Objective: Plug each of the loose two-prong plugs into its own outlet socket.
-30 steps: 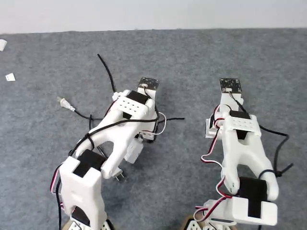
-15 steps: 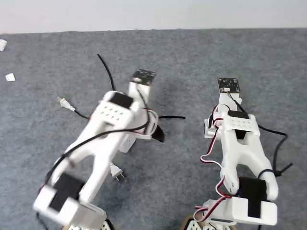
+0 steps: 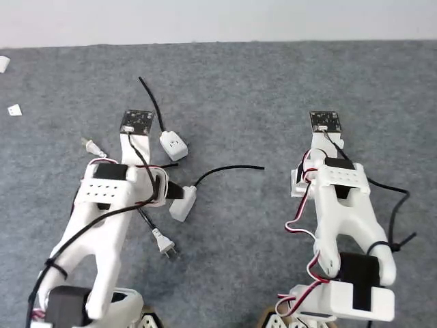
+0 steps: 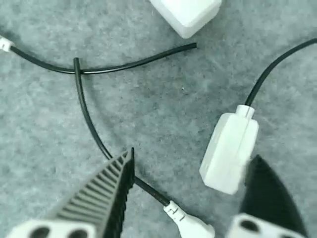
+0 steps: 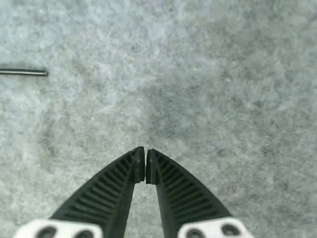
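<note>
**Left fingers spread around a socket, right fingers pressed together**

On the grey tabletop [image 3: 273, 89] the left gripper [image 4: 192, 158] hangs low with its fingers [image 4: 111, 186] spread wide. A white outlet socket [image 4: 229, 151] on a black cord [image 3: 229, 169] lies between them, close to the dark finger; I cannot tell whether they touch. A second socket [image 3: 173, 145] lies just beyond. One two-prong plug [image 3: 164, 244] rests beside the left arm, another plug [image 3: 89, 145] on its outer side. The right gripper [image 5: 144, 166], well apart, has its fingers pressed together above the tabletop

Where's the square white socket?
In the high view the square socket lies on the mat's left side, right of the left arm's camera board and beyond the long socket.
</note>
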Motion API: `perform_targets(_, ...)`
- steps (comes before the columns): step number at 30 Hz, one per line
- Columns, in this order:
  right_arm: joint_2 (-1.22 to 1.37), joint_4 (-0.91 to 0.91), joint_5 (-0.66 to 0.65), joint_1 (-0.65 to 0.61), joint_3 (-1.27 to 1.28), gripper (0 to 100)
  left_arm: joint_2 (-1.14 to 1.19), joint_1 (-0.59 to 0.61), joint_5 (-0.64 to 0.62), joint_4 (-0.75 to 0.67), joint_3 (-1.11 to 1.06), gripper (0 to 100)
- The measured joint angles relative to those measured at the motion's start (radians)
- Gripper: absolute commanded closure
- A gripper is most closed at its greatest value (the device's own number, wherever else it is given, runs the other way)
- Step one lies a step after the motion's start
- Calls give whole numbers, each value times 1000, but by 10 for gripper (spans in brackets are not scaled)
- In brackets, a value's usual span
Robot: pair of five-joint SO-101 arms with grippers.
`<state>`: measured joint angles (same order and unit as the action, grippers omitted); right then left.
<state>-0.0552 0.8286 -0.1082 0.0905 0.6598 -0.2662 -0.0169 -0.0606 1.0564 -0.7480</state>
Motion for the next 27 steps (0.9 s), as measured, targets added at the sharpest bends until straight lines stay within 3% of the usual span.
perform_targets(5,0,0,0,2,0,990,115,-48,-3,-6,41,932)
perform_targets(13,0,0,0,2,0,990,364,-84,-12,0,186,949)
perform_targets(22,0,0,0,2,0,990,365,-201,-11,29,192,949)
perform_targets(27,0,0,0,2,0,989,221,-261,14,-12,71,949)
